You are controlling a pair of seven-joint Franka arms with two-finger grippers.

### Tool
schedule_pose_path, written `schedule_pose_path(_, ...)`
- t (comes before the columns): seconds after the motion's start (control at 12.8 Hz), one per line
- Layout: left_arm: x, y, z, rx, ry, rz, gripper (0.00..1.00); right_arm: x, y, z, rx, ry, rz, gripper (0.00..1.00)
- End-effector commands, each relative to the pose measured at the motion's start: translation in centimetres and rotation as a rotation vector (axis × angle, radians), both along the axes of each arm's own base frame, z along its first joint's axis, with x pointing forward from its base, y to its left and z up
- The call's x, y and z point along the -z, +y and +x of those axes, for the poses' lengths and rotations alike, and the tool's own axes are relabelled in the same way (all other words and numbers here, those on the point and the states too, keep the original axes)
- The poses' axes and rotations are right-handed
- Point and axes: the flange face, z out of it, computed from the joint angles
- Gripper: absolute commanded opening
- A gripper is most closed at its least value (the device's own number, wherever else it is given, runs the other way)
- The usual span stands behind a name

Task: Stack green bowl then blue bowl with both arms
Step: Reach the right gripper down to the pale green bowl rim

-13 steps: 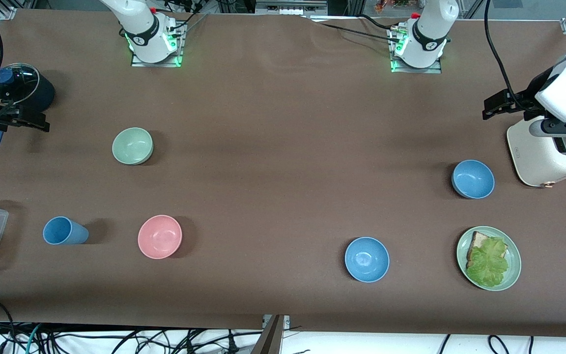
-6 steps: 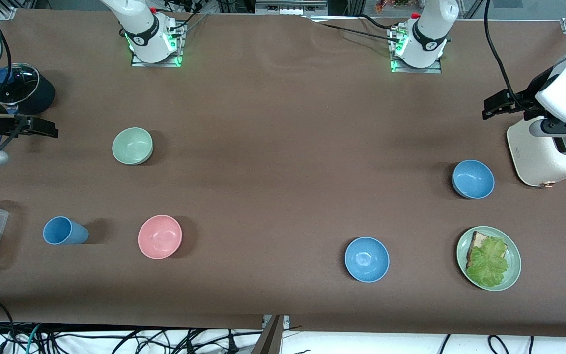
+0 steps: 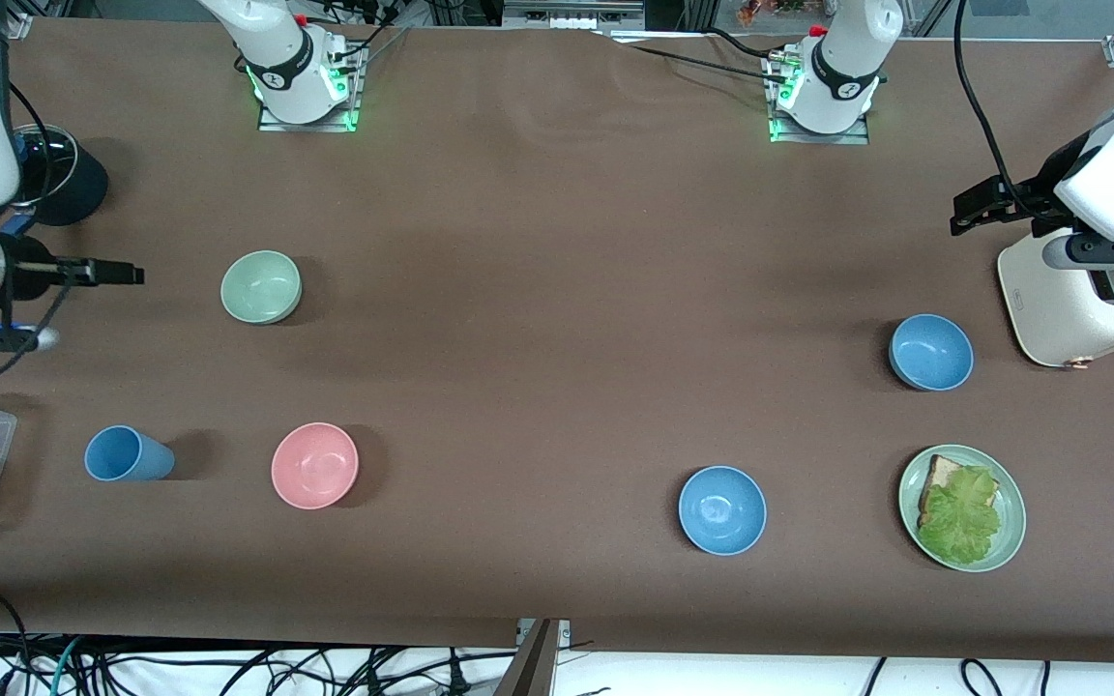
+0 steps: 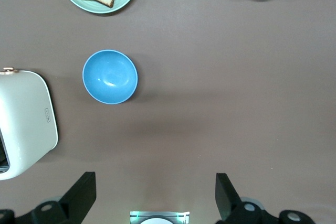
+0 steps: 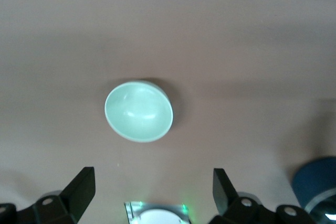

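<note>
Two arms, both claws spread wide and holding nothing. The right claw hovers at the left edge of the frame, level with the green bowl, which sits upright on the brown counter in the upper left. The left claw hangs at the right edge beside the toaster. One blue bowl rests just below there; its twin sits lower, toward centre.
</note>
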Motion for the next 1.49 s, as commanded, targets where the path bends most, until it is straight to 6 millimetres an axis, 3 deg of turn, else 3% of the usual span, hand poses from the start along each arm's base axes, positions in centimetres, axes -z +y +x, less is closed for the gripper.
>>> schedule_pose_path(0.0,-0.4,0.1,-0.6,0.001,-0.01,-0.013,1.0,4.1,-0.2,-1.7,0.01,-0.016,0.022,0.99)
schedule_pose_path(0.24,-0.5,-0.2,-0.6,0.006,-0.014,-0.013,1.0,8.5,-0.1,-3.5,0.019,-0.016,0.016,0.99)
schedule_pose_path(0.86,0.0,1.0,-0.3,-0.014,-0.009,-0.01,1.0,16.7,0.3,-7.0,0.034,-0.005,0.005,0.99)
schedule_pose_path(1.02,0.2,1.8,-0.1,-0.028,-0.008,-0.008,1.0,18.0,0.3,-7.2,0.039,0.014,0.01,0.99)
schedule_pose_path(1.18,0.6,4.3,0.2,-0.073,-0.031,-0.009,1.0,19.3,0.4,-7.2,0.037,0.023,0.009,0.99)
schedule_pose_path(1.41,2.0,5.9,1.2,-0.105,-0.04,-0.004,1.0,20.8,0.6,-7.2,0.035,0.03,0.009,0.99)
